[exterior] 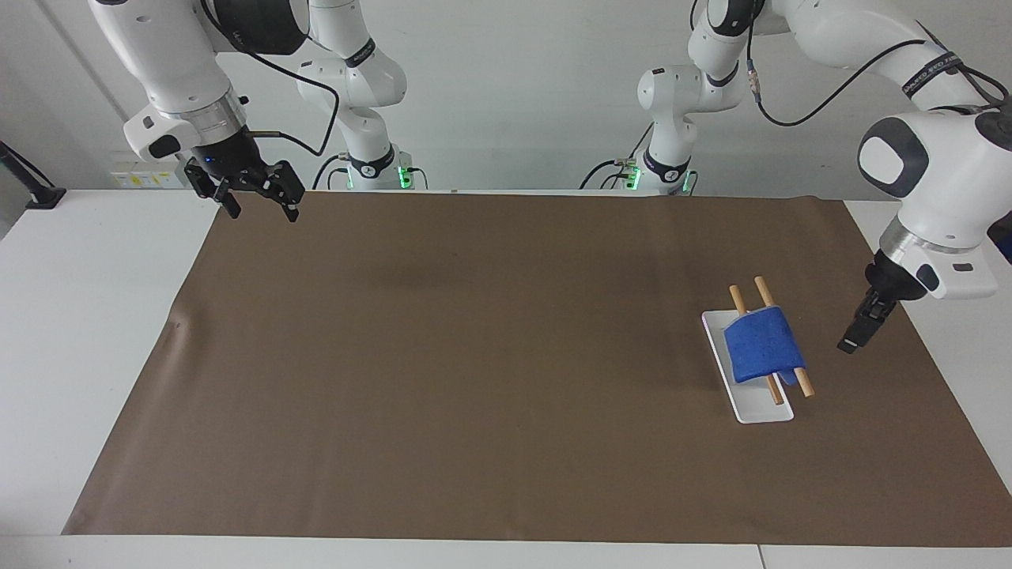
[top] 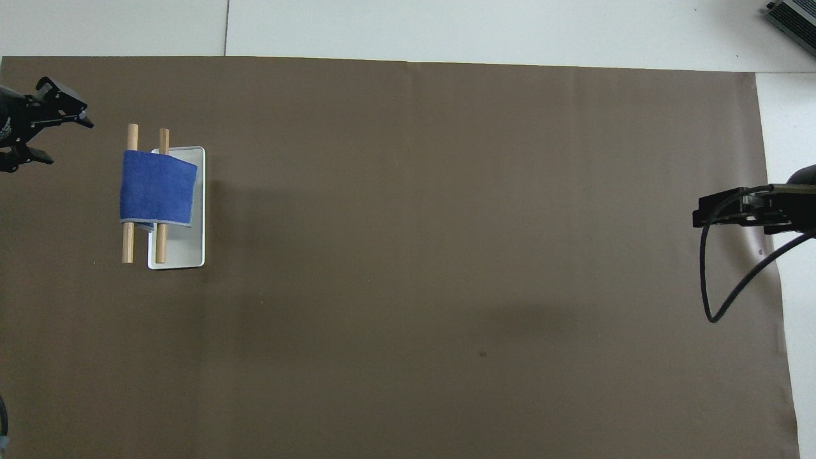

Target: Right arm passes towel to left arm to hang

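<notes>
Blue towel (exterior: 762, 345) (top: 157, 189): draped over two wooden rods (exterior: 785, 359) (top: 129, 245) of a rack on a white tray (exterior: 757, 412) (top: 186, 255), toward the left arm's end of the brown mat (exterior: 474, 356) on the desk (exterior: 95, 300). Left pincer (exterior: 856, 332) (top: 54, 131): released, empty, fingers spread, raised over the mat beside the rack, clear of the towel. Right pincer (exterior: 254, 194) (top: 717, 213): released, empty, waiting above the mat's edge at the right arm's end.

Bright, even light from above; soft faint shadows on the brown mat (exterior: 474, 356); sharp focus, without glare or blur.
</notes>
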